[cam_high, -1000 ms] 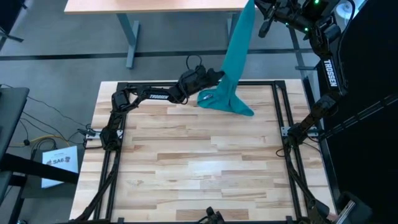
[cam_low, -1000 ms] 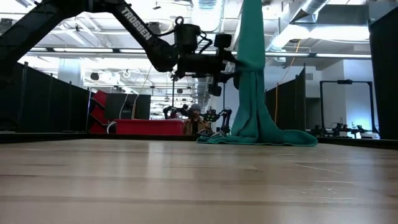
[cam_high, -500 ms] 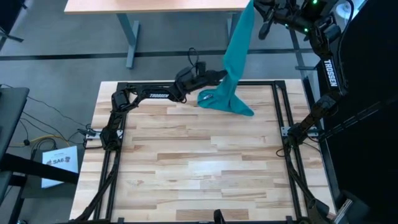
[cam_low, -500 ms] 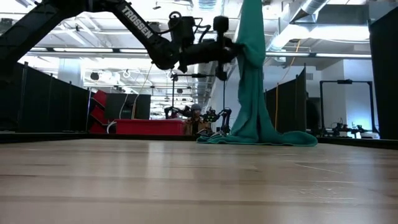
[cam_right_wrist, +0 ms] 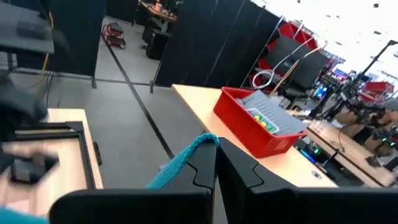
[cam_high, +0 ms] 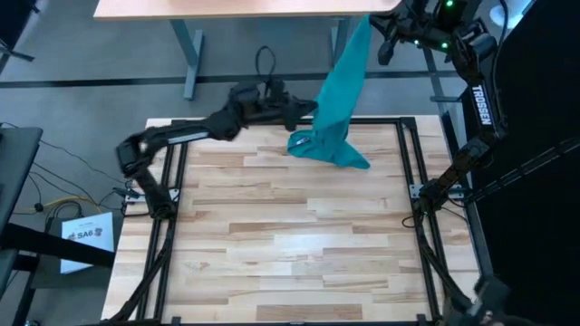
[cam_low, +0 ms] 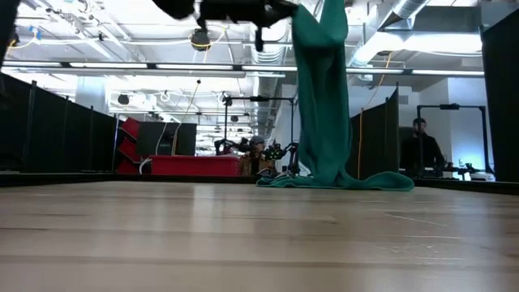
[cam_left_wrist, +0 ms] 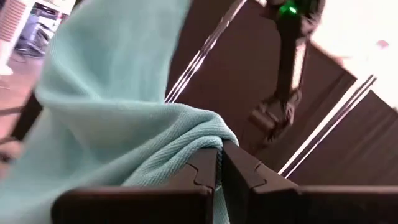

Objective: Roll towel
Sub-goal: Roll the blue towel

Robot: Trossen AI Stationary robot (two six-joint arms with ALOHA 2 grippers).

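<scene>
The teal towel [cam_high: 340, 86] hangs from high above the table's far edge, and its lower end [cam_high: 328, 149] lies bunched on the wood at the far middle. My right gripper [cam_high: 370, 20] is shut on its top end, high up beyond the far edge. Partway down the hanging cloth, my left gripper [cam_high: 306, 107] is shut on the side toward the table's left. In the low view the towel [cam_low: 323, 97] falls as a broad column, with the left gripper [cam_low: 280, 10] at the picture's top. My left gripper pinches a fold of the towel's side edge [cam_left_wrist: 202, 134] between its two shut fingers, coming level from the table's left. The cloth runs up from there toward the other gripper and hangs down below. My right gripper pinches the towel's top end, a small bunched tip [cam_right_wrist: 204, 142], between its shut fingers. The towel hangs below it, with the bottom end on the table.
A black metal frame [cam_high: 412, 195] runs around the tabletop. A wooden desk [cam_high: 227, 7] stands beyond the far edge. In the low view a person [cam_low: 420, 150] stands in the room far behind. The wood toward the near edge [cam_high: 290, 263] is bare.
My left gripper has shut on the towel's side edge, then gone up and a little toward the table's left. That edge is drawn out to the left, so the hanging cloth spreads wider. The lower end has stayed on the table.
</scene>
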